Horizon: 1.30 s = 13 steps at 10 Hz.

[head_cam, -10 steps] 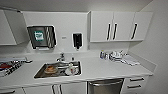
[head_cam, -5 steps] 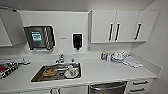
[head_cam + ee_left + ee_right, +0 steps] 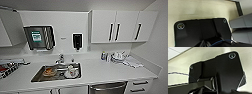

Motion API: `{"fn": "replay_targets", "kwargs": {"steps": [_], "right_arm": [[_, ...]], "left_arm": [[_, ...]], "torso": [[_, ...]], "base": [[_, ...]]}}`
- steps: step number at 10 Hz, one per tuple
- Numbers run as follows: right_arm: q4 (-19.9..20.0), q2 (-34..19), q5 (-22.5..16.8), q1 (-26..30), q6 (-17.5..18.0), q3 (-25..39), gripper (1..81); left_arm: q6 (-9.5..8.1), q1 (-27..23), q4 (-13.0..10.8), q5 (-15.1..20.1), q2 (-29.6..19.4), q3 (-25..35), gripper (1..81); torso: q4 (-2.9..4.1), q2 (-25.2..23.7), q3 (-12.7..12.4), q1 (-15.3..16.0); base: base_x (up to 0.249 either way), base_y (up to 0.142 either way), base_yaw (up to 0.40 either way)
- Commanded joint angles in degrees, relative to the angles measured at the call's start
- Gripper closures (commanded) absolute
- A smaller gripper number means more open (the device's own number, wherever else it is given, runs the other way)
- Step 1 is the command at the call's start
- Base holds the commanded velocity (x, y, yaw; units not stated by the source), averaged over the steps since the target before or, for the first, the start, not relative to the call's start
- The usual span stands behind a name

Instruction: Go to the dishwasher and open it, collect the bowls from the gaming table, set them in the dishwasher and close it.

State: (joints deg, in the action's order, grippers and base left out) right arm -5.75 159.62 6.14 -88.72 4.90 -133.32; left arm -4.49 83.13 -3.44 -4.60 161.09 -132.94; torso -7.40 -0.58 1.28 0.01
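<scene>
Head view: dishwasher [image 3: 108,88] below counter [image 3: 105,71]

Pale floor [image 3: 199,10]; grey angled panels [image 3: 241,23] at one side; blue cable [image 3: 220,41].

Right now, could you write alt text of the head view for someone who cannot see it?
A white kitchenette counter with a steel sink holding dishes, seen from above. The stainless dishwasher sits shut under the counter, right of the sink. White wall cabinets with black handles hang above; a paper towel dispenser is on the wall.
</scene>
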Motion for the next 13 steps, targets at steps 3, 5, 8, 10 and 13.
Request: {"fn": "replay_targets", "kwargs": {"steps": [3,5,8,10,13], "right_arm": [[0.6,-1.0,-2.5,2.9,-0.2,0.9,1.0],[0.7,-1.9,-2.6,3.1,0.3,2.6,1.0],[0.7,-7.7,-3.2,3.9,0.5,11.4,1.0],[0.7,-13.1,-3.8,4.6,0.5,18.7,1.0],[0.7,-17.4,-3.8,5.2,0.5,23.2,1.0]], "left_arm": [[0.53,-3.0,-0.2,2.1,-2.1,2.0,1.0],[0.62,-2.7,-0.8,-0.6,-5.0,6.3,1.0],[0.62,-1.7,-3.6,-5.4,-7.5,10.0,1.0],[0.53,-1.7,-3.9,-5.8,-9.1,11.6,1.0],[0.62,-0.3,-4.4,-10.9,-12.7,14.3,1.0]], "torso": [[0.00,0.0,0.0,0.0],[0.00,0.0,0.0,0.0],[0.00,0.0,0.0,0.0],[0.00,-5.8,0.0,3.7],[0.00,-9.8,5.5,6.2]], "base": [[0.000,0.000,0.000],[0.000,0.000,0.000],[0.000,0.000,0.000],[0.000,0.000,0.000],[0.000,0.000,0.000]]}}
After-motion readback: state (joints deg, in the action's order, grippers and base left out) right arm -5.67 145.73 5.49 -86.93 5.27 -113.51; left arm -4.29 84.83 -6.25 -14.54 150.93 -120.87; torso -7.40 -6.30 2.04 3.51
